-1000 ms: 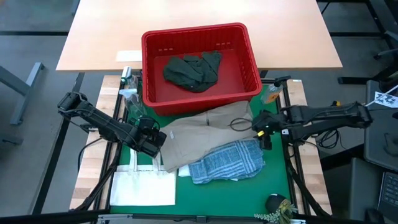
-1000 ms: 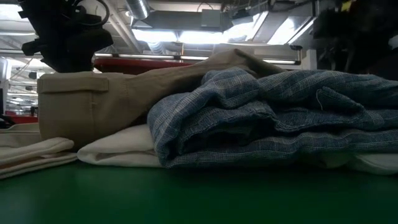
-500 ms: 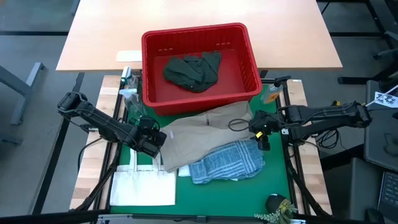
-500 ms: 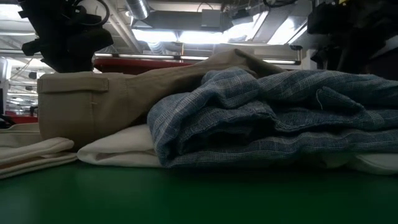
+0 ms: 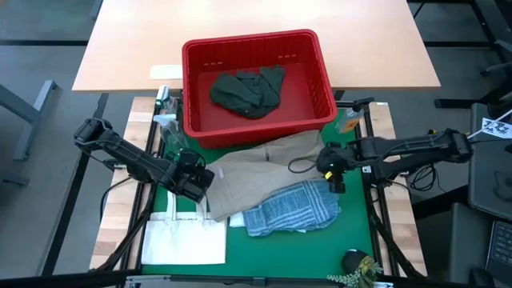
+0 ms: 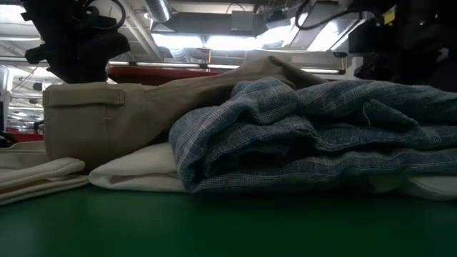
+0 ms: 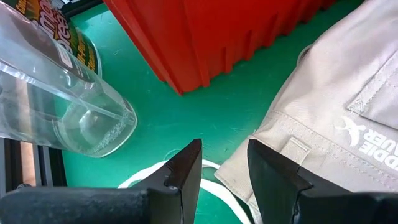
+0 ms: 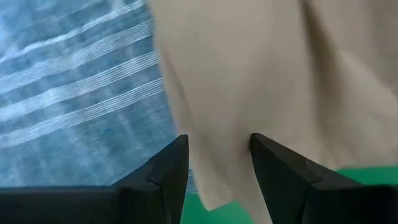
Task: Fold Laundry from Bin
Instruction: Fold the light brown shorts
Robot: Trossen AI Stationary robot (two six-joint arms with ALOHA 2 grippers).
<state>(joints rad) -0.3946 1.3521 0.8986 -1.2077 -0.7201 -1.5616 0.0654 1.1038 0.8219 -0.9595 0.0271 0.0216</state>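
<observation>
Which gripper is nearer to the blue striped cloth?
Right. The right gripper hovers at the blue striped cloth's top edge; the left gripper sits farther off, beyond the beige cloth.

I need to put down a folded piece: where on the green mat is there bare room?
Bare green mat runs along the near edge, in front of the blue striped cloth, and on its right side. The white tote bag fills the near left corner. The middle is crowded: beige trousers against the red bin, a gripper at each end.

Both grippers [image 7: 224, 163] [image 8: 219, 160] low, fingers parted
</observation>
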